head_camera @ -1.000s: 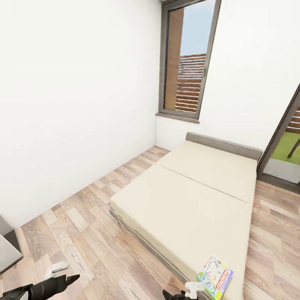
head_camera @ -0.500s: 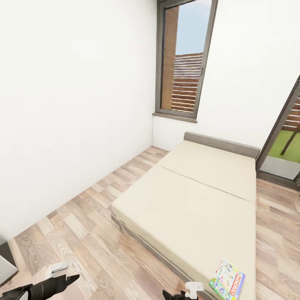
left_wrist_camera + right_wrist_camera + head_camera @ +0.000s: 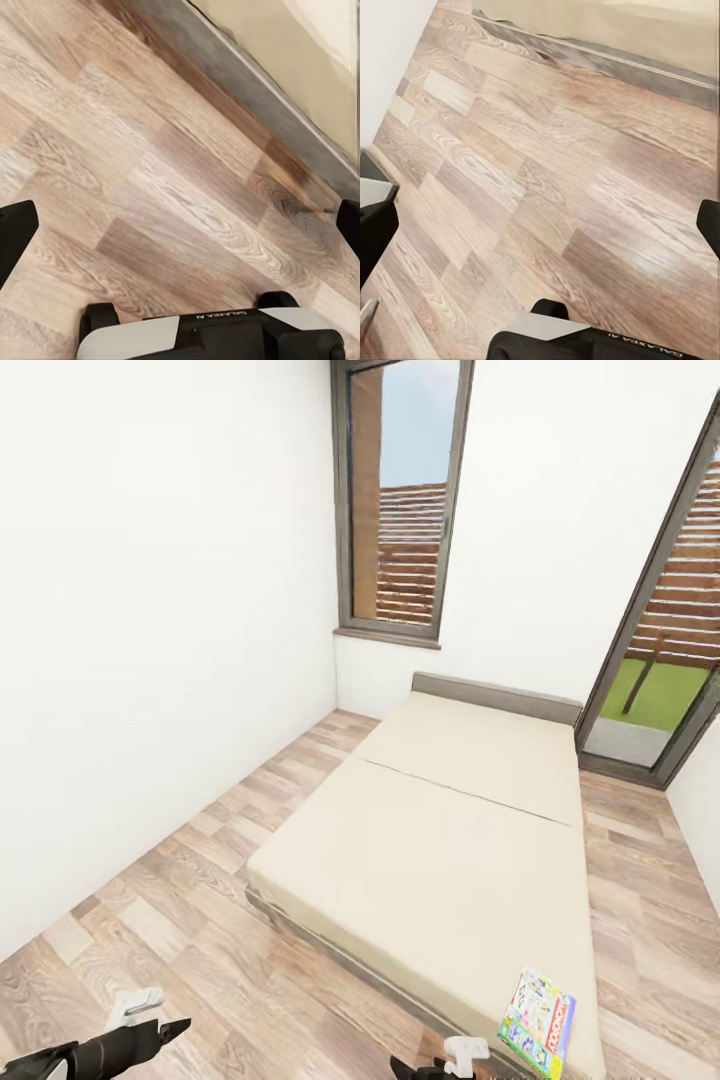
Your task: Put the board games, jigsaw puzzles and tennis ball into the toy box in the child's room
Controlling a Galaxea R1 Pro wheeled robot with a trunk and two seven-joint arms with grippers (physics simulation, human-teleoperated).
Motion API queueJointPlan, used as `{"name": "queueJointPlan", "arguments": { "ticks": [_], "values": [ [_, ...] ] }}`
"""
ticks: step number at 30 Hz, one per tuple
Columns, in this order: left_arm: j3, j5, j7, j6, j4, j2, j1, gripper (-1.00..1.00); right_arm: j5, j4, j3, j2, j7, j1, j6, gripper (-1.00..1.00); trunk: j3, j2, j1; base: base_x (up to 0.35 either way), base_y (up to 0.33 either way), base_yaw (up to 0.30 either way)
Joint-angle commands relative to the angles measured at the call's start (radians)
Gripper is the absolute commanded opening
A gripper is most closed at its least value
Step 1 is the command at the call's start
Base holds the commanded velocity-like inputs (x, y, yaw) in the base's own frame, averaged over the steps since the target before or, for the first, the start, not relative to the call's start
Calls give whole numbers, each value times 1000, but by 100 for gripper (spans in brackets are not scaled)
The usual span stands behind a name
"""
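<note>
Leftmost in the head view, the left claw [image 3: 150, 1015] hangs low over the pale wood-plank floor [image 3: 180, 900]; from its wrist view its black fingertips [image 3: 15, 232] stand wide apart, released, above a housing lettered "GALAXEA". Further right lies the low cream-mattressed bed with a grey frame [image 3: 450, 830]. By its near right corner rests a flat colourful board game box [image 3: 538, 1023], its red band illegible. Beside it, the right claw [image 3: 460, 1052] is likewise spread, empty.
</note>
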Motion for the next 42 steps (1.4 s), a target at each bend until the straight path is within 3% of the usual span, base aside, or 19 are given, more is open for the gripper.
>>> {"name": "queueJointPlan", "arguments": {
  "ticks": [1, 42],
  "values": [
    [0, 9, -3, 10, -1, 0, 0, 100, -10, -1, -2, 0, 3, -1, 9, 100, -3, -2, 1, 11, 17, -246],
    [0, 9, -3, 1, -1, -1, 0, 100, -10, -1, -2, 0, 3, -1, 9, 100, -18, -2, 1, 9, 1, -260]
  ]
}}
